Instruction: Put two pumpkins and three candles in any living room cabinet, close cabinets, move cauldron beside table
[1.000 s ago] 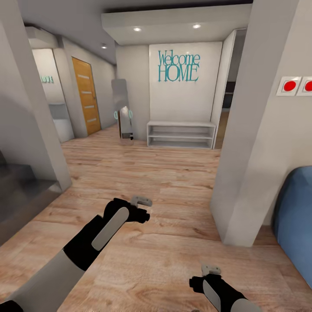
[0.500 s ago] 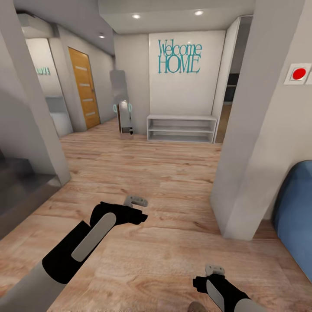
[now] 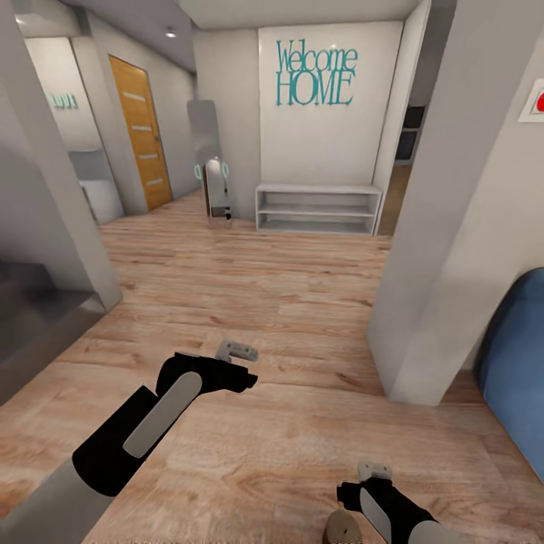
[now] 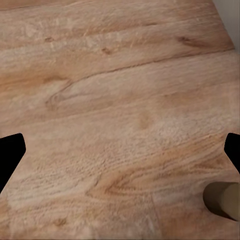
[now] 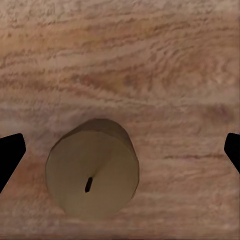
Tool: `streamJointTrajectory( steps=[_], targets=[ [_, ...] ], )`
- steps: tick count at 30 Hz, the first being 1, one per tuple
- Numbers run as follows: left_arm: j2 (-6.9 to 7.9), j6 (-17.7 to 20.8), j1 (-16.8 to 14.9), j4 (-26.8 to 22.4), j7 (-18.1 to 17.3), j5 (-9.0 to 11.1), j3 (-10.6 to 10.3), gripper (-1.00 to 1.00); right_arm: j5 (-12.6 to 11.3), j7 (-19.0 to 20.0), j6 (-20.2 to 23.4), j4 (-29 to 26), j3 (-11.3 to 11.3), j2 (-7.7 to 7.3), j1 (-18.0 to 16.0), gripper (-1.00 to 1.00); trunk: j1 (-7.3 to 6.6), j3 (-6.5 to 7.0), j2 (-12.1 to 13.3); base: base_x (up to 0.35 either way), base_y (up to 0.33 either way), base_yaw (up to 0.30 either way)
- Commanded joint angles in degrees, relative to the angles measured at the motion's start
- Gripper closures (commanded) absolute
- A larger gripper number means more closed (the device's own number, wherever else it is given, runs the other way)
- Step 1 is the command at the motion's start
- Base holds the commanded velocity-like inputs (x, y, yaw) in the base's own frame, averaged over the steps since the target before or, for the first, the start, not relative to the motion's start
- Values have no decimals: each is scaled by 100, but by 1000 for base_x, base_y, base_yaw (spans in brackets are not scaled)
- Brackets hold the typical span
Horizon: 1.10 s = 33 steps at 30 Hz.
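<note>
— Head view: what's around you?
— Wood floor [image 3: 287,302] everywhere, a white bench [image 3: 317,209] at your 12 under the sign [image 3: 315,74], a blue seat [image 3: 521,363] at 3.
— Your arms?
— Left gripper [image 3: 236,352] and right gripper [image 3: 375,471] both hang wide, holding nothing.
— The candle [image 5: 92,169]?
— Upright on the floor at your 5, under your right gripper, between its fingertips [image 5: 10,152], untouched.

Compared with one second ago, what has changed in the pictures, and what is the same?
The view has shifted: the camera moved forward and turned, so the white shelf bench and the Welcome HOME sign look nearer. A candle has come into sight on the wood floor, beside the right gripper. The left gripper and right gripper hold nothing, as before, fingers apart.
</note>
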Motion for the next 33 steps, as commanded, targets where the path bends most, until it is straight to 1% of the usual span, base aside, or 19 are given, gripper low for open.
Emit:
streamJointTrajectory(
  steps=[1, 6, 15, 33],
  targets=[
    [4, 4, -6, -5, 59, 53, -11, -100, -57, -45, 52, -13, 49, -3, -1, -100, 1, -28, -4, 0, 0, 0],
    [4, 4, -6, -6, 58, 50, -11, -100, -56, -47, 144, -13, 49, 4, -1, -100, 14, -139, -11, 0, 0, 0],
    [4, 4, -6, -6, 63, 49, -13, -100, -46, -43, 154, -13, 76, 49, -1, -100, 37, -338, -23, 0, 0, 0],
    [4, 4, -6, -6, 66, 30, -20, -100, 13, 22, 98, -13, 141, 101, -1, -100, 37, -338, -23, 0, 0, 0]
  ],
)
